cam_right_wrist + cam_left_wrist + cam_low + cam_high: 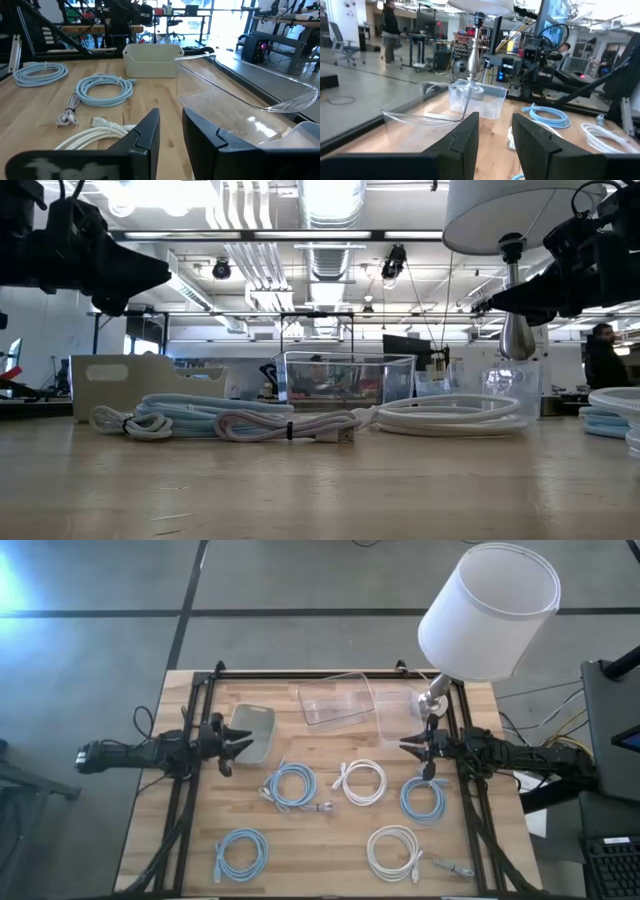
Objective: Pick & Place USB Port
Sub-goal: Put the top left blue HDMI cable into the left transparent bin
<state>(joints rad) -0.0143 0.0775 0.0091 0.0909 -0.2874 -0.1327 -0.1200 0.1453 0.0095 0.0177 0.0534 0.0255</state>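
Five coiled cables [292, 784] lie between both slightly parted, empty tools: left [240, 745], right [408, 747].

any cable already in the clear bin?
No: in the high view the clear bin holds nothing, and all the coiled cables, like the white one, lie on the table.
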